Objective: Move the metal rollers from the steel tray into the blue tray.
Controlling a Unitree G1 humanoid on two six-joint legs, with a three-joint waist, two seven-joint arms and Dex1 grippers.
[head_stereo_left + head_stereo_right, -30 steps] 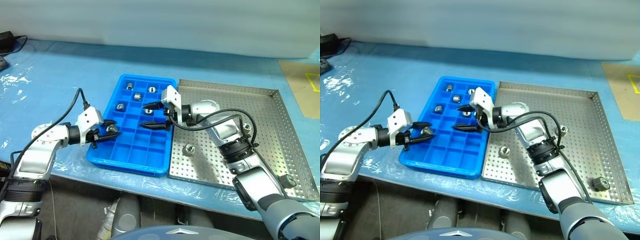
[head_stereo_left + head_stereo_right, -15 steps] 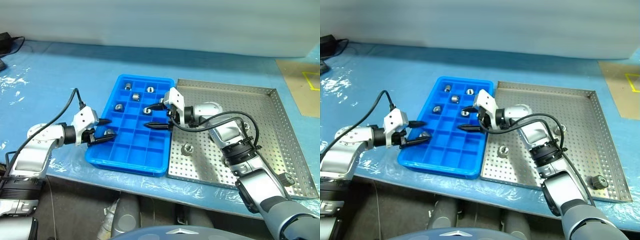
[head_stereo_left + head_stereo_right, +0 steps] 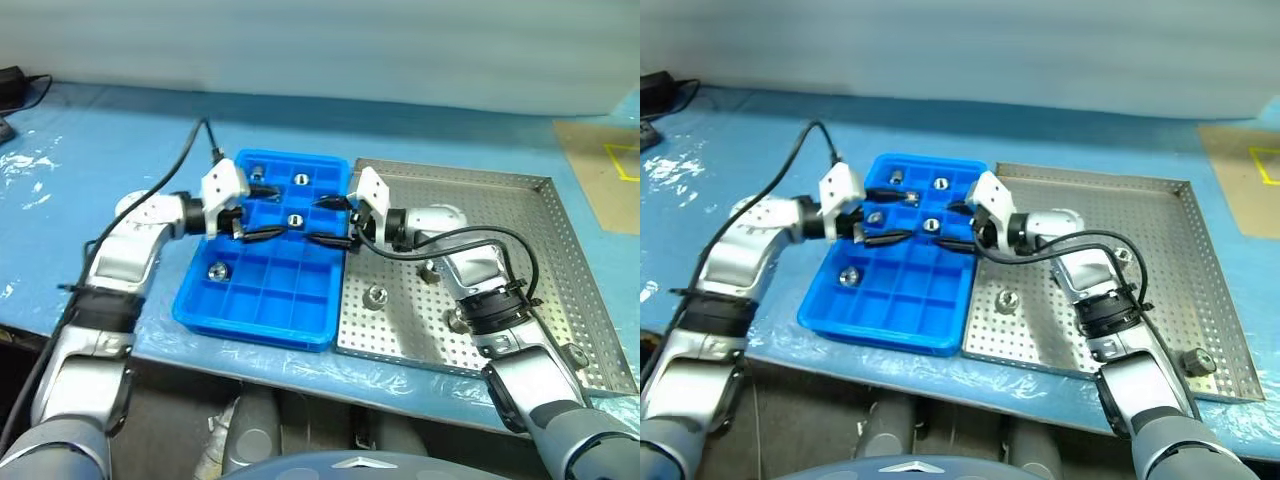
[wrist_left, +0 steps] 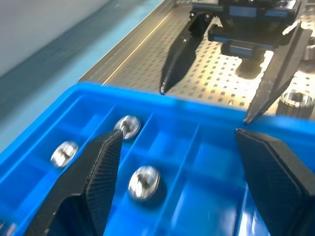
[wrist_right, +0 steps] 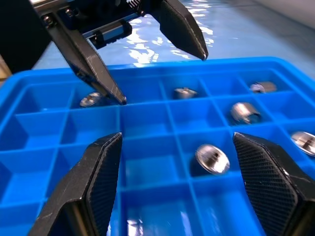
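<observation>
Risk first: both hands hover over the far half of the blue tray (image 3: 262,290), tips pointing at each other and near together — a careless move by either arm could make the fingers collide, or knock a seated roller out of its compartment. A second risk, as a judgement: the rollers left on the steel tray (image 3: 520,215) are short and round, so an off-centre pinch could send one rolling across the perforated floor. Left hand (image 3: 262,210): fingers spread wide, nothing between them, touching nothing that can be seen. Right hand (image 3: 328,221): fingers likewise apart and empty, poised over the blue tray's edge next to the steel tray. Metal rollers: several sit in separate compartments, most in the far rows (image 3: 296,220) and one alone near the left wall (image 3: 217,270). On the steel tray one roller (image 3: 377,295) lies close to the blue tray — at least one more at the near right corner (image 3: 1199,364).
</observation>
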